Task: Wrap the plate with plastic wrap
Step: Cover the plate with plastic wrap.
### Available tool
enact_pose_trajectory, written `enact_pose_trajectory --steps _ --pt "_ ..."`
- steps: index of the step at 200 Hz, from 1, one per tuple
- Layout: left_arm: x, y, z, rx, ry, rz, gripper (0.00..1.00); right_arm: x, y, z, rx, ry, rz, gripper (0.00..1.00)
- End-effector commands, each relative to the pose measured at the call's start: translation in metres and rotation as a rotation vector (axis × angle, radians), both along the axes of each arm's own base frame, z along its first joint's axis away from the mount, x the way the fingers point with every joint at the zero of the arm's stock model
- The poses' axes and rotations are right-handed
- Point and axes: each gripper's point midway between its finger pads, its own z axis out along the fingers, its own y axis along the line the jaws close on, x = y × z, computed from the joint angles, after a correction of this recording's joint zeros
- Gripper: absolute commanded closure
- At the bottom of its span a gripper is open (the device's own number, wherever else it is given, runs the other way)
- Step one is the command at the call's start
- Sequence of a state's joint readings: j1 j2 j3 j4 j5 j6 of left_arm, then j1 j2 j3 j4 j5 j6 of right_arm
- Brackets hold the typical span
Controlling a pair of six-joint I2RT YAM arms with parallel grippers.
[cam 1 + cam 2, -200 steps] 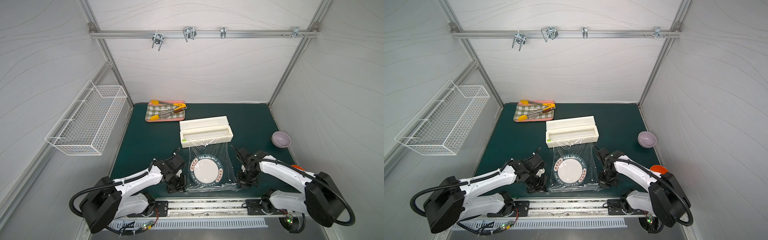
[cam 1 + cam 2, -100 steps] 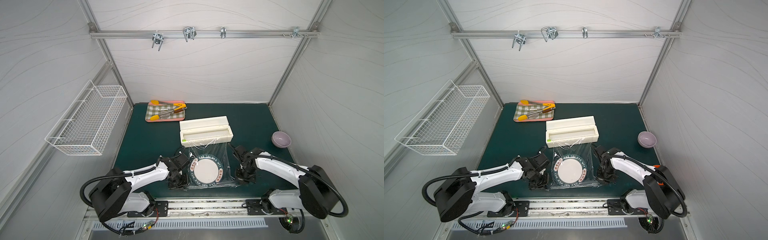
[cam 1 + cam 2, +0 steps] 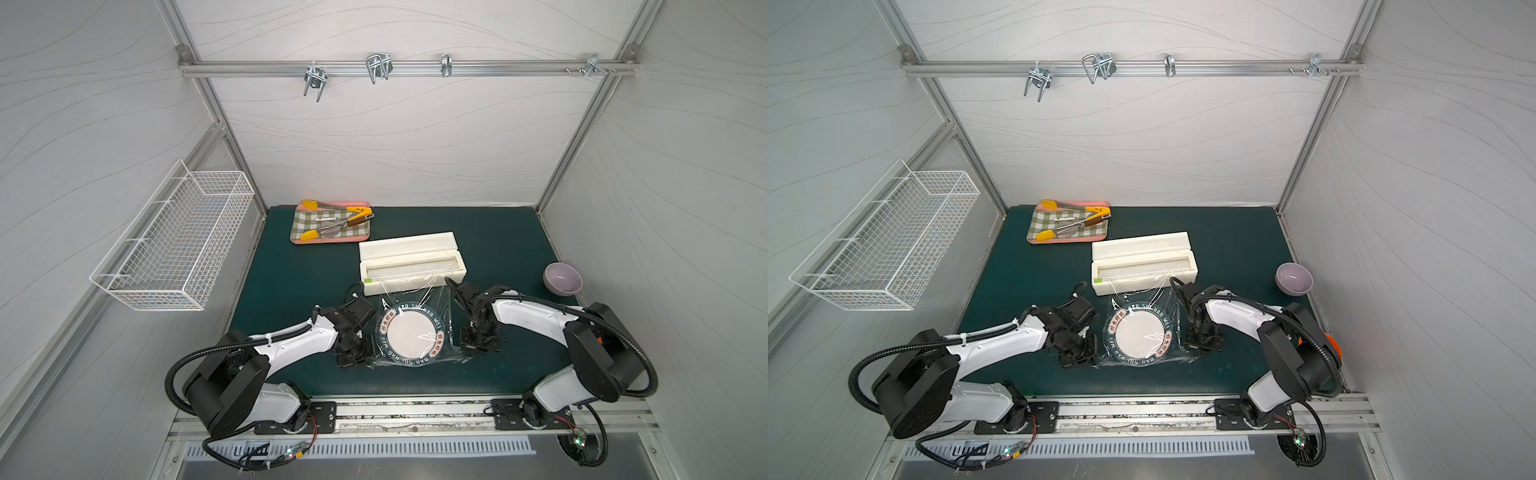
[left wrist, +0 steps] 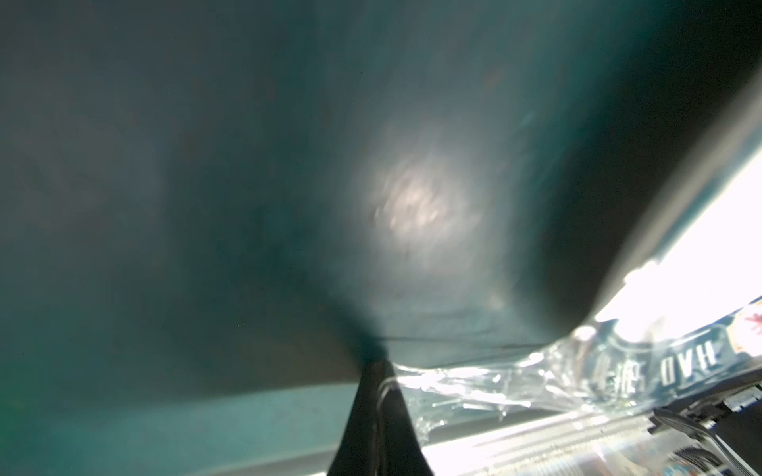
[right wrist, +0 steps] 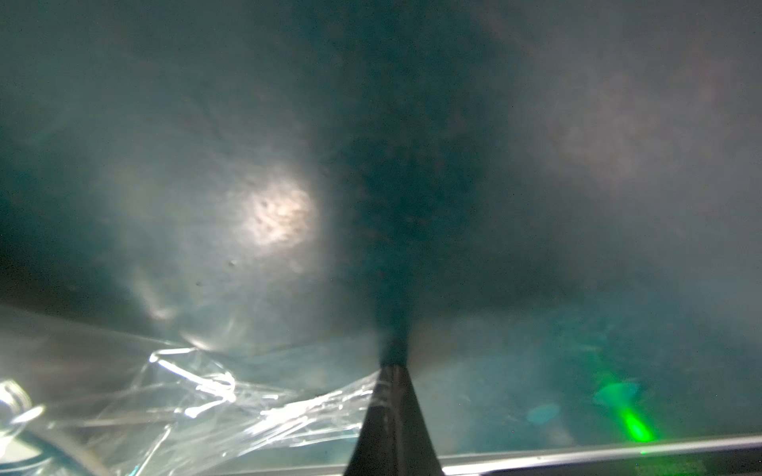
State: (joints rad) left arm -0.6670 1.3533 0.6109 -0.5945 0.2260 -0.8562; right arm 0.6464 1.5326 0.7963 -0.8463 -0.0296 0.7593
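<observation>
Both arms have reached farther in over the desk (image 3: 498,232) since a second ago, and the near edge of the plastic wrap (image 3: 441,300) has drawn in closer to the plate (image 3: 409,332) with them; the plate itself has shifted slightly toward the box. Beyond the dark green desk, a white wire basket (image 3: 174,241) hangs on the left wall, well apart from everything else. A long white box (image 3: 411,257) sits at mid-desk, and behind it to the left a checked tray (image 3: 330,227) holds yellow-tipped tongs (image 3: 336,224). Just in front of the box lies the plate, flat, white in the centre with a dark green lettered rim. The wrap covers it from above, crinkled and shiny, running from the box's front face down past the plate's near rim. A purple bowl (image 3: 562,278) stands by the right wall, well apart from the plate. The left claw (image 3: 358,360) sits low at the plate's near-left side, clenched on the wrap's near-left corner; in the left wrist view its closed fingertips (image 4: 377,395) pinch bunched film, with the plate's rim beside them. The right claw (image 3: 478,347), at the plate's right side, is likewise clenched on the wrap's near-right corner, and the film fans out from its fingertips (image 5: 393,395) in the right wrist view.
</observation>
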Motion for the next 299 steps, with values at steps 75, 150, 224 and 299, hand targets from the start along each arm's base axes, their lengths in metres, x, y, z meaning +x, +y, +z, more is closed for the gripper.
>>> enact_pose_trajectory --steps 75,150,224,299 --pt "0.1 0.037 -0.012 0.185 -0.398 0.023 1.0 0.105 0.018 -0.005 0.053 -0.419 0.15 1.0" --pt "0.127 0.013 -0.014 0.094 -0.495 -0.015 0.99 0.142 0.039 -0.01 0.188 -0.5 0.222 0.96" --pt "0.155 0.013 -0.007 0.136 -0.579 0.019 0.69 0.163 0.053 -0.015 0.253 -0.547 0.254 0.69" --pt "0.165 0.026 -0.009 0.148 -0.559 0.103 0.45 0.175 0.028 -0.009 0.193 -0.568 0.162 0.33"
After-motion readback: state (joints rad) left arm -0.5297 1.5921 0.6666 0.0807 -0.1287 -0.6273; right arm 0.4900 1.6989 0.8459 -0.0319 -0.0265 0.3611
